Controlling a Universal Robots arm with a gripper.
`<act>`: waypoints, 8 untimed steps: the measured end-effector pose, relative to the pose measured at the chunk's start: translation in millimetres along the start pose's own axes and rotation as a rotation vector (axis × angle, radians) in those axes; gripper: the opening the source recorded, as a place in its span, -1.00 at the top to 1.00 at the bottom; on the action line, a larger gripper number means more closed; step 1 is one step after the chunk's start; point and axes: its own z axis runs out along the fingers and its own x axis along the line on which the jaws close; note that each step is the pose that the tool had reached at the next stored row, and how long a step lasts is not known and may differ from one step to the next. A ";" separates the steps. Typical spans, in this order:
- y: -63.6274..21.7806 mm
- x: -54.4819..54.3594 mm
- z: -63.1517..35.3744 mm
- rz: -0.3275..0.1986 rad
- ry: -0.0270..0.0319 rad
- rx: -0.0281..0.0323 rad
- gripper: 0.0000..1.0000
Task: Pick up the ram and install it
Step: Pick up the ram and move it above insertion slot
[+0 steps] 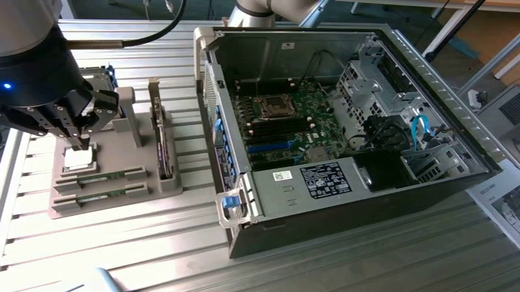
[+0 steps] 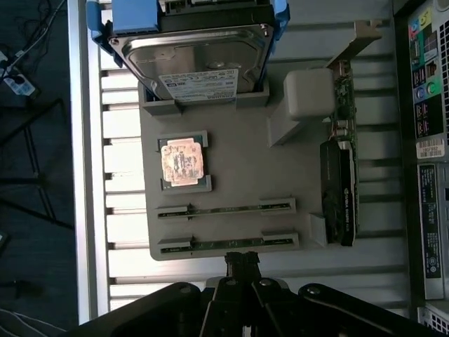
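Two ram sticks stand on edge in slots of a grey holder (image 1: 122, 182): one ram (image 1: 99, 178) (image 2: 224, 208) and a second ram (image 1: 97, 194) (image 2: 226, 243) beside it. My gripper (image 1: 79, 143) (image 2: 242, 261) hovers above the holder, shut, with nothing between its fingers. In the wrist view its fingertips sit just past the holder's edge, next to the outer ram stick. In the exterior view they hang over the square processor chip (image 1: 79, 159) (image 2: 182, 161). The open computer case (image 1: 422, 73) lies at the exterior view's right, its motherboard (image 1: 284, 128) exposed with dark memory slots.
On the same holder (image 2: 238, 161) are a hard drive (image 2: 196, 56) in a blue bracket, a white block (image 2: 309, 91) and an upright graphics card (image 1: 162, 146) (image 2: 340, 189). The slatted metal table (image 1: 146, 243) extends around it. The case wall (image 1: 213, 109) rises close beside the holder.
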 end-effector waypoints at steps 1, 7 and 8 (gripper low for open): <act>0.0 0.0 0.0 -0.009 0.0005 0.0002 0.80; -0.1 0.0 0.1 -0.096 0.0052 0.0013 0.80; -0.2 0.0 0.2 -0.109 0.0059 0.0014 0.80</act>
